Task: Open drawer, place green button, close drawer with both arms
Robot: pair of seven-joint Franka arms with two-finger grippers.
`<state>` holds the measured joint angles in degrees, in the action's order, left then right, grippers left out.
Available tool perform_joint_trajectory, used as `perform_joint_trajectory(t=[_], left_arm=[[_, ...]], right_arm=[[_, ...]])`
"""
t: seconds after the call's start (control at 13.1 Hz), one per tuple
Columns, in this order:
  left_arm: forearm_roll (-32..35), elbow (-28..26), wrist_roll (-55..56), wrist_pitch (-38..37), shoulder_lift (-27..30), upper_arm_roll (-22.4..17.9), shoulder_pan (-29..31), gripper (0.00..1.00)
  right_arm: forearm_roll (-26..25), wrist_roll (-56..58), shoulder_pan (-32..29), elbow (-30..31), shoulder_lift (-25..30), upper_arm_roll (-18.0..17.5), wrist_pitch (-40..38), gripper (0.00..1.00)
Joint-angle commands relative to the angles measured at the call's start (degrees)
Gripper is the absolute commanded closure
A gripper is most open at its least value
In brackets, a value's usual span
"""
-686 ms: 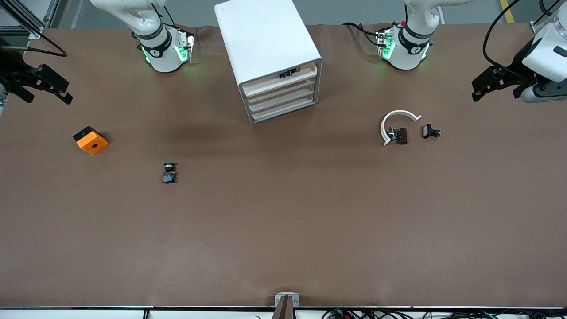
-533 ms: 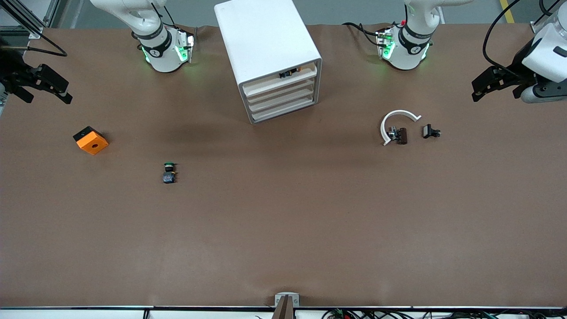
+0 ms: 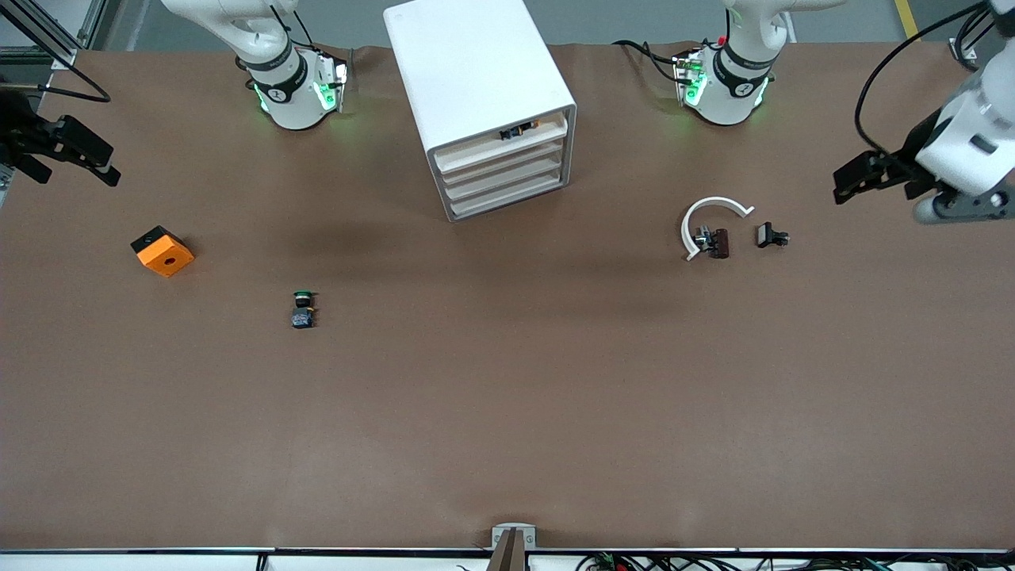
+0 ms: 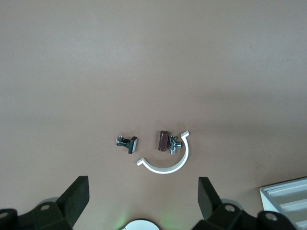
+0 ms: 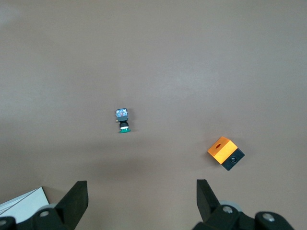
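Note:
The white cabinet (image 3: 476, 71) stands at the table's middle near the arm bases, with all four cream drawer fronts shut. The drawer (image 3: 504, 169) is the second-highest. The button (image 3: 302, 309) lies on the bare table, green cap toward the cabinet; it also shows in the right wrist view (image 5: 123, 120). My left gripper (image 3: 842, 184) hangs open and empty over the table's end on the left arm's side (image 4: 144, 194). My right gripper (image 3: 109, 170) hangs open and empty over the right arm's end (image 5: 141, 194).
An orange block (image 3: 162, 251) with a hole lies near the right gripper (image 5: 226, 153). A white curved piece (image 3: 711, 208), a brown part (image 3: 718, 243) and a black clip (image 3: 771, 235) lie toward the left arm's end. A small dark item (image 3: 518, 131) sits in the uppermost drawer.
The left gripper has swung a little toward the table's middle and lower in the front view. The right gripper has drifted slightly toward the table's edge. Nothing on the table moved.

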<state>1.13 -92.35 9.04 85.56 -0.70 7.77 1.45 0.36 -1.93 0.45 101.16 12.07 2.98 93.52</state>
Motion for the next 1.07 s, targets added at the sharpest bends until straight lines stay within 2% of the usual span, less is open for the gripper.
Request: perform_joint_trajectory(t=[0.0, 0.3, 0.46, 0.61, 0.84, 0.99], left_arm=[[-0.86, 2.44, 7.09, -1.44, -7.71, 1.72, -1.09, 0.00], [-8.75, 2.53, 24.14, -0.66, -16.69, 2.52, -2.67, 0.00], [-11.31, 2.44, 30.13, 2.05, -20.90, 2.52, -3.46, 0.00], [-17.79, 2.35, 38.37, 5.66, -25.82, 2.52, -4.87, 0.00], [-18.61, 2.44, 52.87, 10.05, -31.19, 2.43, -8.99, 0.00], [-18.88, 2.79, 62.45, 12.43, -34.53, 2.52, -10.93, 0.00]], right_arm=[[-0.53, 0.61, -0.63, -0.17, 0.24, -0.34, -0.45, 0.00], [-0.62, 0.61, -0.63, -0.17, 0.24, -0.34, -0.45, 0.00], [-0.53, 0.61, -0.63, -0.17, 0.24, -0.34, -0.45, 0.00], [-0.62, 0.09, -0.63, -0.44, 0.24, -0.34, -0.45, 0.00], [0.25, 0.00, -1.07, -2.27, -0.99, -0.25, -0.53, 0.00], [-0.26, 0.17, -0.37, -2.81, -4.75, -0.43, -0.45, 0.00]])
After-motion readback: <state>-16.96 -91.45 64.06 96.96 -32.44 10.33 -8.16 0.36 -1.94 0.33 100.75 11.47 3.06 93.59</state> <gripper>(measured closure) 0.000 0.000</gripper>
